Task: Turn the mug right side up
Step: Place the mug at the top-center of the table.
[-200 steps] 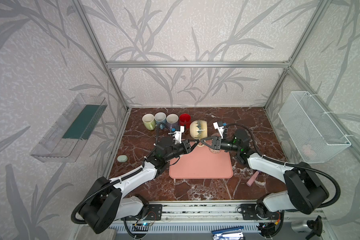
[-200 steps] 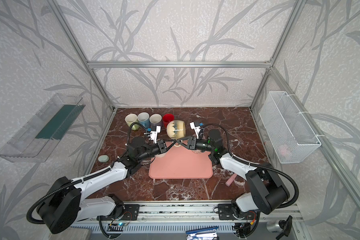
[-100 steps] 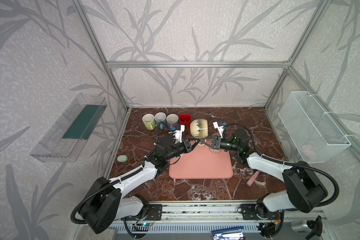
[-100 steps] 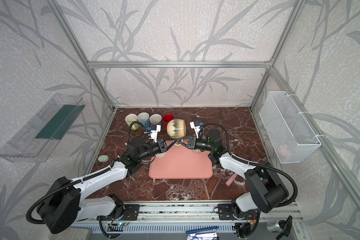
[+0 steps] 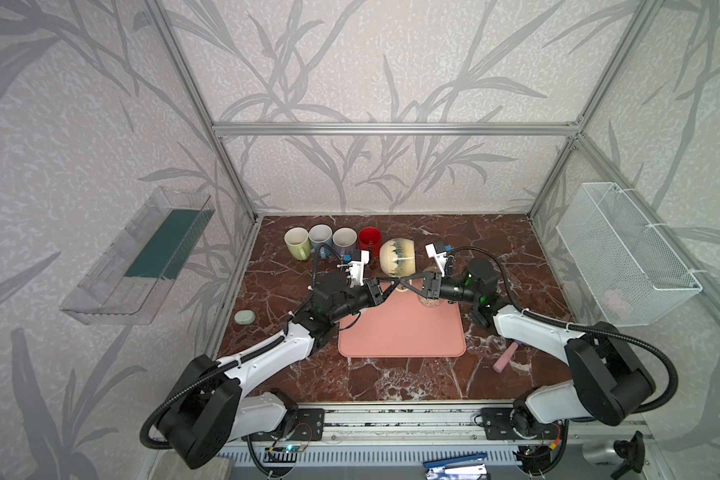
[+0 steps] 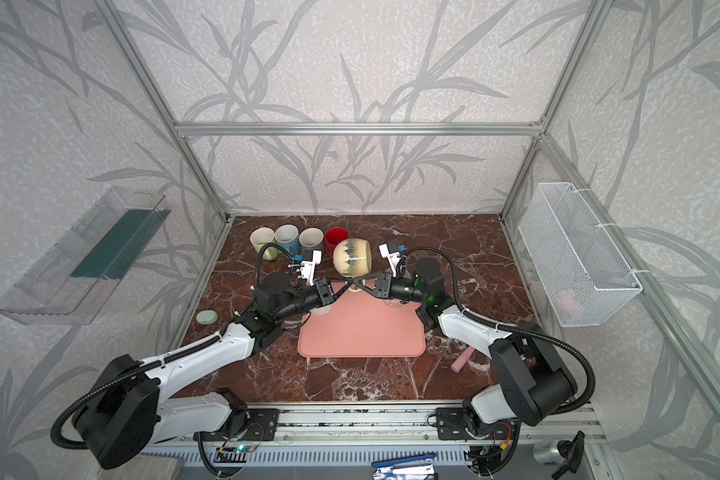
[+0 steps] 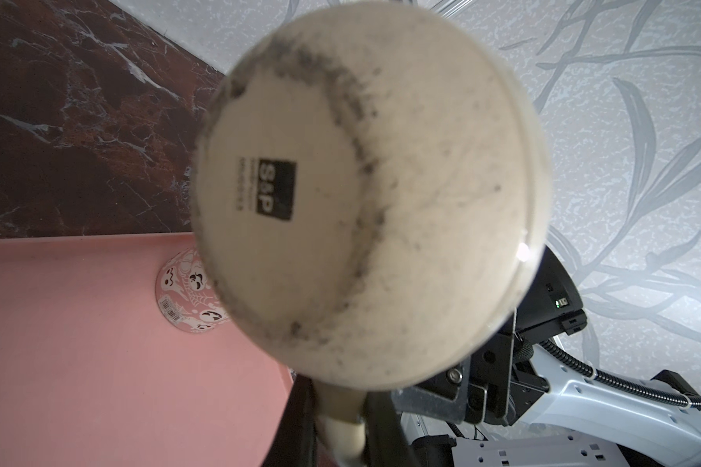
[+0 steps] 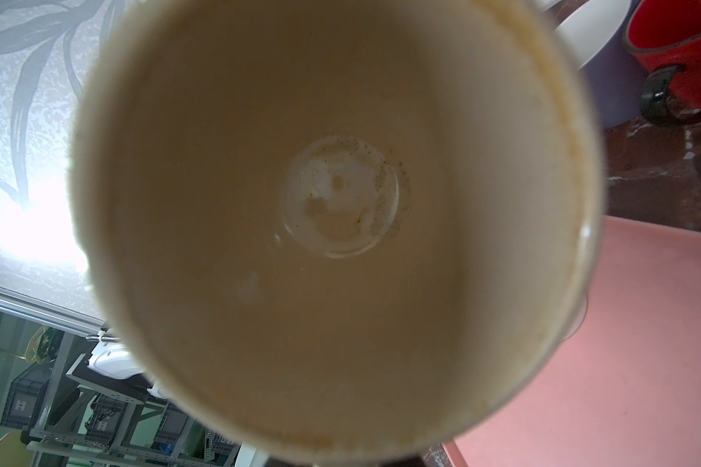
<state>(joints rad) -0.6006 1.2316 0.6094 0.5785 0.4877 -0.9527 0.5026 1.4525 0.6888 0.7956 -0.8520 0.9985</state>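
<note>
1. Left hand (image 5: 391,284): clenched on the handle (image 7: 340,420) of the cream mug (image 5: 398,257). In the left wrist view the handle sits between the dark fingers (image 7: 385,436).
2. Right hand (image 5: 406,283): its tips meet the left hand's tips just under the cream mug. The jaws stand narrow. Whether they clamp the mug or only lie against it cannot be told.
3. Mug position: held in the air on its side, above the back edge of the pink mat (image 5: 400,332) and clear of it. The base with its black printed label faces the left wrist camera. The open mouth faces the right wrist camera, and the interior is empty.
4. Step in hand (judgement): mid-flip. The cream mug is neither inverted nor upright, and the meeting of both hands suggests a transfer or regrasp at the halfway point.
5. Next move (judgement): a further quarter turn is required to bring the mouth up and the base down. One hand must grip firmly before the other lets go. Then lower the mug onto bare mat.
6. Clearance: the ghost-print cup (image 7: 183,299) stands on the mat near the right hand. The red mug (image 5: 369,240) stands on the marble surface (image 5: 495,249) just behind. Set down apart from both.
</note>
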